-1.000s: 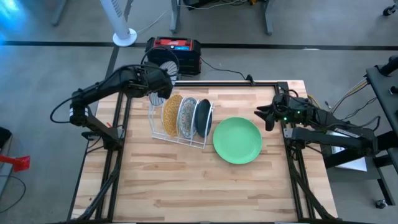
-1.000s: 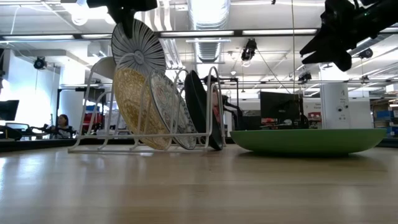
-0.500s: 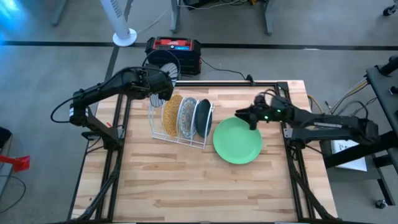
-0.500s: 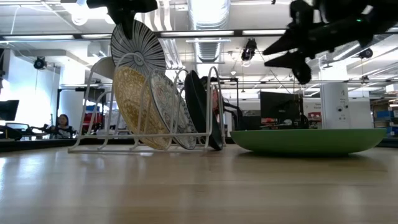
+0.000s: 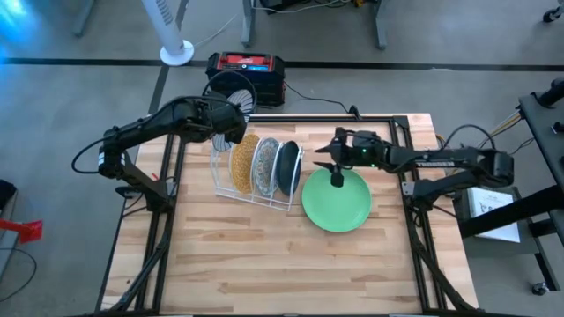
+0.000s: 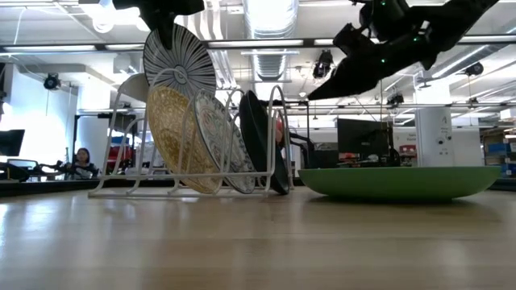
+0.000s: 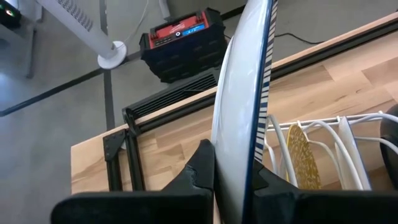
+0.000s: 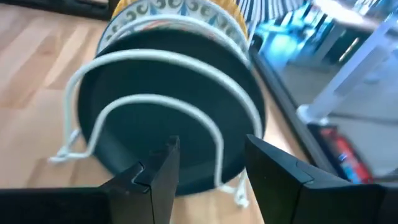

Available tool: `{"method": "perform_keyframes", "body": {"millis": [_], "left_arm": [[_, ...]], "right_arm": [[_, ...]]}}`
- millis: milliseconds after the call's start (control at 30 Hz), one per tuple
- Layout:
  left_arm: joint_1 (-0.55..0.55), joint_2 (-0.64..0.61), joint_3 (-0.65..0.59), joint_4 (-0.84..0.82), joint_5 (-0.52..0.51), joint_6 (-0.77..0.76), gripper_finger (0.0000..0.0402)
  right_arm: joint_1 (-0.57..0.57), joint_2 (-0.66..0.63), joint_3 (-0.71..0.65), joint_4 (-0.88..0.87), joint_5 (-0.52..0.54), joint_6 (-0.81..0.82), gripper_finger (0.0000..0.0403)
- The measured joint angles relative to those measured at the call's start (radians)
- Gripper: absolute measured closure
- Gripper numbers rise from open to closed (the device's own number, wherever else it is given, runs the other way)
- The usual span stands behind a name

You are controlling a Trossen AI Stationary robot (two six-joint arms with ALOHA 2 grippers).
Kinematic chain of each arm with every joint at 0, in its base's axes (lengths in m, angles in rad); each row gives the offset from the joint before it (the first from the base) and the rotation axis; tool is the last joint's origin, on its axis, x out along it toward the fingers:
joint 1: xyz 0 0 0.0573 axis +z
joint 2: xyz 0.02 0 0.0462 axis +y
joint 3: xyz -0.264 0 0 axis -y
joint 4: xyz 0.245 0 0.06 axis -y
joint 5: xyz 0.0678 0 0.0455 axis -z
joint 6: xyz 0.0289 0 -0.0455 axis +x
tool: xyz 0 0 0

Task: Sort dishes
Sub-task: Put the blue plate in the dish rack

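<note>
Right hand (image 5: 337,164) has swung in from the surface's right edge since the earlier frame and now hangs over the far rim of the light green plate (image 5: 336,199), fingers spread with nothing between them; its wrist view looks straight at the dark teal plate (image 8: 174,118) standing in the end slot of the white wire rack (image 5: 256,169). Left hand (image 7: 231,177) hasn't shifted: pressed tight on the rim of the blue-striped white plate (image 7: 239,99), held on edge above the rack's far-left end, over the surface (image 5: 264,255). Mustard-yellow speckled plate (image 5: 244,162) and patterned white plate (image 5: 265,165) stand upright in the middle slots. Judgement: the right arm is lining up on the teal plate or the green one, can't tell which yet. If teal: straddle the top rim between two wires, close only once both fingers are past the wire loop, lift straight up so it doesn't drag the rack. If green: it lies flat, so come at the rim low and angled. Left should hold steady, then lower its plate vertical into a free slot, clear of the yellow one
</note>
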Motion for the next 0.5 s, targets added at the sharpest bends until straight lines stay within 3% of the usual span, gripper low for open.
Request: {"method": "perform_keyframes", "body": {"millis": [267,500], "left_arm": [[-0.002,0.000,0.000,0.001,-0.004,0.007,0.0400],[-0.012,0.000,0.000,0.000,-0.010,0.008,0.0400]], "right_arm": [[0.000,0.105,0.002,0.222,0.018,-0.045,0.0245],[-0.001,0.202,0.058,0.249,0.078,-0.076,0.0240]]}}
